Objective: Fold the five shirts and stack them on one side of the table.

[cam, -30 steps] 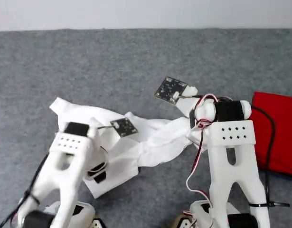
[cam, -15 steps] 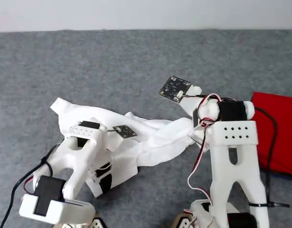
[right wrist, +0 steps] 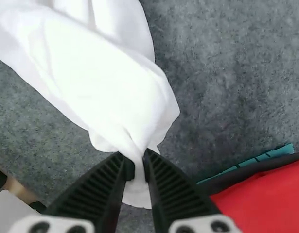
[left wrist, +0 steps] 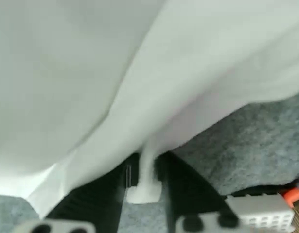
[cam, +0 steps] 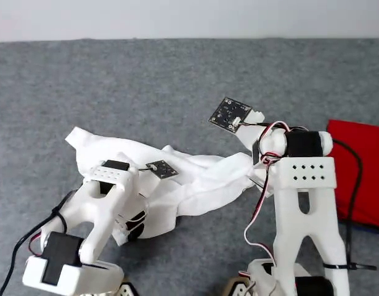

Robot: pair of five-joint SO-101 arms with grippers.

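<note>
on your left, the left hand [left wrist: 143, 167] is clamped on a fold of the crumpled white cloth shirt [cam: 189, 182]. the fabric is pinched between its black jaws, just above the grey felt-covered bench [cam: 177, 80]. from above, you can see this hand at the shirt's near edge, with cloth draped over its tip.

the shirt lies in wrinkled folds across the middle of the bench. one corner points off to the far left, and a bunched strip runs right toward the other arm.

there the right hand [right wrist: 137, 162] has its jaws closed on the twisted end of that strip, with white cloth running on between them.

at the far right, a folded red fabric shirt [cam: 360, 169] lies flat by the bench's edge, close beside the right arm. a thin teal edge [right wrist: 258, 159] shows under it.
</note>
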